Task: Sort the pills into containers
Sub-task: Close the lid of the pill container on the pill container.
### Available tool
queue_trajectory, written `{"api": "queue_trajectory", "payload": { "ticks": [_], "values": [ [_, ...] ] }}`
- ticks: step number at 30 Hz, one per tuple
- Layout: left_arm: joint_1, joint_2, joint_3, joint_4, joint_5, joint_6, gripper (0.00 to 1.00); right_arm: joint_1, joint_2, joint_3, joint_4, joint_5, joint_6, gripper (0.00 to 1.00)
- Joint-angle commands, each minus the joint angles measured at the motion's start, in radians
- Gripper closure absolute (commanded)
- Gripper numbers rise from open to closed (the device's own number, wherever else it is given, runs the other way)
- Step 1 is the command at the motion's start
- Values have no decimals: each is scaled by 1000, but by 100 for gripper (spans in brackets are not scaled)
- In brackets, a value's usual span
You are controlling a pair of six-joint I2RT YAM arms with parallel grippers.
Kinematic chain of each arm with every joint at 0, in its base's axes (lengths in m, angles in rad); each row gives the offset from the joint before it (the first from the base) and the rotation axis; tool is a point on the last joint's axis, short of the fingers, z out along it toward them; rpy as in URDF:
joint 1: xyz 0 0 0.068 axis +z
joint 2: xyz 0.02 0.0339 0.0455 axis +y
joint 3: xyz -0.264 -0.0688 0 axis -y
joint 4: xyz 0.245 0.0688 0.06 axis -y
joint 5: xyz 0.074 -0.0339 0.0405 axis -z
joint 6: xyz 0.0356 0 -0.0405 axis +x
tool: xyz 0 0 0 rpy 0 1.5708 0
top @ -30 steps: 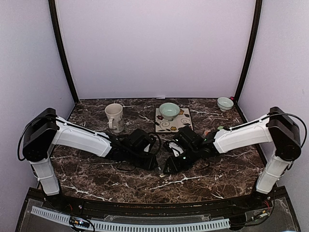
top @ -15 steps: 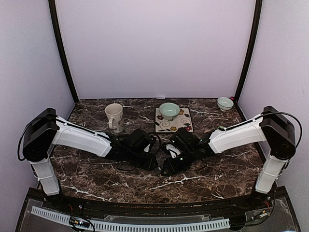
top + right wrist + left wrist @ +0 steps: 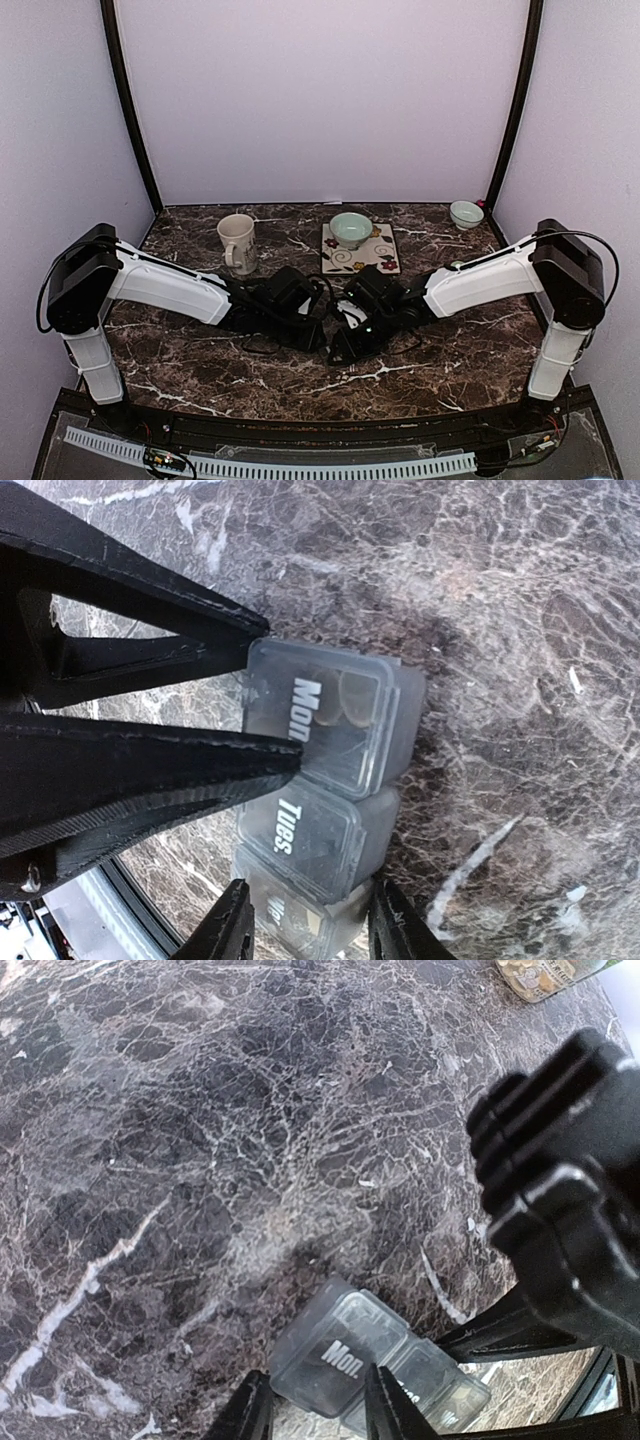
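While the top view is hiding the strip itself, the left claw (image 3: 315,338) and right claw (image 3: 342,348) are meeting low at mid-counter (image 3: 200,370), nearer its front edge.

In the left wrist view, the containers (image 3: 345,1360) are lying flat, with the left claw's tips bracketing the Mon. cell.

In the right wrist view, the right claw is clamping the opposite end cell. The left tips are pressing on the Mon. cell, apparently gripping it, and pills (image 3: 350,695) are showing through its lid.

Judgement: the strip is looking light, stiff and slick. It is best held by its side walls, clear of the lids.
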State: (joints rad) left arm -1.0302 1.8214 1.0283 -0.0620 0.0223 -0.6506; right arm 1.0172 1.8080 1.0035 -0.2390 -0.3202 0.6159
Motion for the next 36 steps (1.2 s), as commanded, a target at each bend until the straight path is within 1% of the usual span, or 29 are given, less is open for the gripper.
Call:
{"api": "queue_trajectory", "payload": {
  "ticks": [1,13,25,30,33,36],
  "values": [
    [4,-5,-4,-23,8,5,65,24,44,-1,-30,23,10,61],
    [4,-1,-10,-14,16,-1,66,39,91,-25,-55,44,20,64],
    [4,13,-6,-6,24,-7,68,50,140,-49,-62,44,20,69],
    [4,8,5,-21,14,-7,67,50,123,-56,-40,20,30,69],
    [5,-7,9,-31,-5,-7,62,49,109,-46,-40,7,35,68],
    [7,-29,10,-38,-23,-17,50,42,104,-41,-37,-8,37,69]
  ]
}}
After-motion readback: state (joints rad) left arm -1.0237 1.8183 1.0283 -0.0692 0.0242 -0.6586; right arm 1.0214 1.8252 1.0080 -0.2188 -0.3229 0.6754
